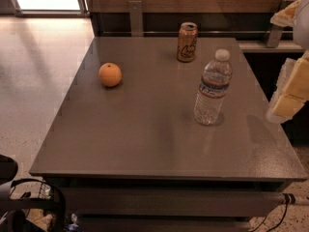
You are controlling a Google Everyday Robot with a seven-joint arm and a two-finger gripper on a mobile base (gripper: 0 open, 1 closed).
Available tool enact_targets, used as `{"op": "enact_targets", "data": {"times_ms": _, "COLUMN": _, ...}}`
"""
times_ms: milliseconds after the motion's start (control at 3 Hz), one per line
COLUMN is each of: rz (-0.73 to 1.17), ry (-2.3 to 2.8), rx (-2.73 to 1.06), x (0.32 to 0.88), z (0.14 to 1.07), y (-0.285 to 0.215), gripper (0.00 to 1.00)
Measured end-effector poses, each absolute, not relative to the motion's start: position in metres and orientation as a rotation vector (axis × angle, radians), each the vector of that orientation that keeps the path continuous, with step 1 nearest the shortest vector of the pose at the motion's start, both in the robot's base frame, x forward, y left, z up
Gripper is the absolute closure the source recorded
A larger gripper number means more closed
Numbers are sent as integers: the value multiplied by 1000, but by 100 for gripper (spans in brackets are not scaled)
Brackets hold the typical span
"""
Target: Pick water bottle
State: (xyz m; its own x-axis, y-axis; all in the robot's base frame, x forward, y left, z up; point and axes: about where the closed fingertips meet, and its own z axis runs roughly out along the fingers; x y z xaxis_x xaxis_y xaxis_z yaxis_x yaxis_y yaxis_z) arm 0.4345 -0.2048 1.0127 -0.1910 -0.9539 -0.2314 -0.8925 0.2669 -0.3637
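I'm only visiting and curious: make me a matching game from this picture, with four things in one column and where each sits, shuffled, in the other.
Things:
1. water bottle
2. can
3. orange
4. gripper

Places:
a. standing near the back edge of the table
b. by the table's right edge, off to the side
c. on the table's left part
d. standing right of the table's middle

Pairs: 1-d, 2-a, 3-c, 4-b
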Motion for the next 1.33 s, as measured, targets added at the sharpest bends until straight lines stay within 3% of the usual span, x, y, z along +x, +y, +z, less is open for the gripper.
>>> {"op": "enact_targets", "data": {"times_ms": 667, "rz": -91, "ry": 2103, "rx": -1606, "x": 442, "z": 1016, "y": -222, "gripper": 0}}
{"op": "enact_targets", "data": {"times_ms": 1333, "rz": 277, "ry": 1923, "rx": -1327, "x": 463, "z": 1016, "y": -257, "gripper": 0}}
